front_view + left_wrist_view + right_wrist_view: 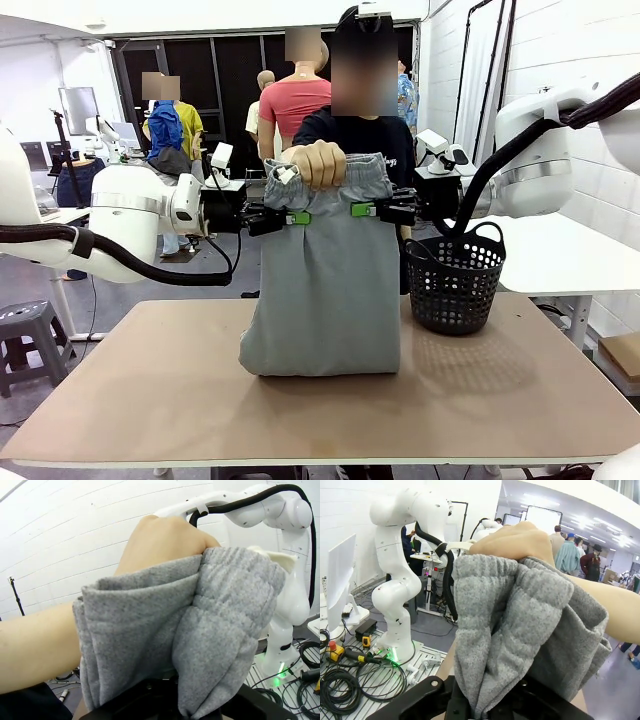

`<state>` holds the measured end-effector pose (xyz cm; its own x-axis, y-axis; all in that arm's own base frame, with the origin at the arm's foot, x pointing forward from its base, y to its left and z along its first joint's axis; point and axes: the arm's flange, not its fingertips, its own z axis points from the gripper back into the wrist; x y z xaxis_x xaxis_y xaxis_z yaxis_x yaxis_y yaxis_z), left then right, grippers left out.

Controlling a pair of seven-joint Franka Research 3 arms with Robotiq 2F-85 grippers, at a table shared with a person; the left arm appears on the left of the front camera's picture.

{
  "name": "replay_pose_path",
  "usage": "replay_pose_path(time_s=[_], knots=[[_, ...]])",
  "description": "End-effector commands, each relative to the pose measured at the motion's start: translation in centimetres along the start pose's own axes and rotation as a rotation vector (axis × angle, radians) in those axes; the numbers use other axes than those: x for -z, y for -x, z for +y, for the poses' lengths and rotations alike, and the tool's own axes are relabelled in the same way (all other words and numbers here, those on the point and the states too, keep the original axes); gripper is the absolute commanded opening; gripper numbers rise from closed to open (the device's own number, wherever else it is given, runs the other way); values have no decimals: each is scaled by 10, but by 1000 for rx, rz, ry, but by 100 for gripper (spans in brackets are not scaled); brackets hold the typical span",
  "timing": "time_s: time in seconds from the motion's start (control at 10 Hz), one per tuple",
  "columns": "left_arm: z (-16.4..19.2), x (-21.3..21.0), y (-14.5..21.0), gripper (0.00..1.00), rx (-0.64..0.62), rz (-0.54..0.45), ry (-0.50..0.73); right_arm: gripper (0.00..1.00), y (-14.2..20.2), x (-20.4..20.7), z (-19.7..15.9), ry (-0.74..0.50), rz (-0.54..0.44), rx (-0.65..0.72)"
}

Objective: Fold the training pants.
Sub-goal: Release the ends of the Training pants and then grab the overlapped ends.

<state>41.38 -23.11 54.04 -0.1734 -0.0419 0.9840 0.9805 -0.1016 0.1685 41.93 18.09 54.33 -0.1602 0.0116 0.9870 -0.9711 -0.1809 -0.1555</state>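
Training pants (325, 290): hung upright above the table (150, 400), lower fold resting on it, waistband bunched in a person's hand (318, 163). Left tool (285, 217) pinching the left edge below the waistband, right tool (372, 210) pinching the right edge. Just right of the pants, a black basket (455, 280).

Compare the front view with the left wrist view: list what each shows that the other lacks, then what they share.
Front view: the table, the black mesh basket standing on it, and the left gripper and right gripper shut on the training pants below the waistband. Left wrist view: the person's bare forearm, and the right arm's base with cables beside it. Shared: the training pants, gathered at the top in the person's hand.
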Motion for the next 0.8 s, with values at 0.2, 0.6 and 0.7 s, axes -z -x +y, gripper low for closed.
replay_pose_path(time_s=[0.2, 0.6, 0.7], knots=[[-1, -1, 0, 33, -3, -17, 2, 34, -1, 1, 1, -20, -5, 26], [-2, -1, -1, 100, 5, -26, -5, 100, -3, 2, 1, -9, -17, 34], [-2, -1, -1, 100, 4, -29, -4, 100, -3, 2, 1, -5, -18, 34]])
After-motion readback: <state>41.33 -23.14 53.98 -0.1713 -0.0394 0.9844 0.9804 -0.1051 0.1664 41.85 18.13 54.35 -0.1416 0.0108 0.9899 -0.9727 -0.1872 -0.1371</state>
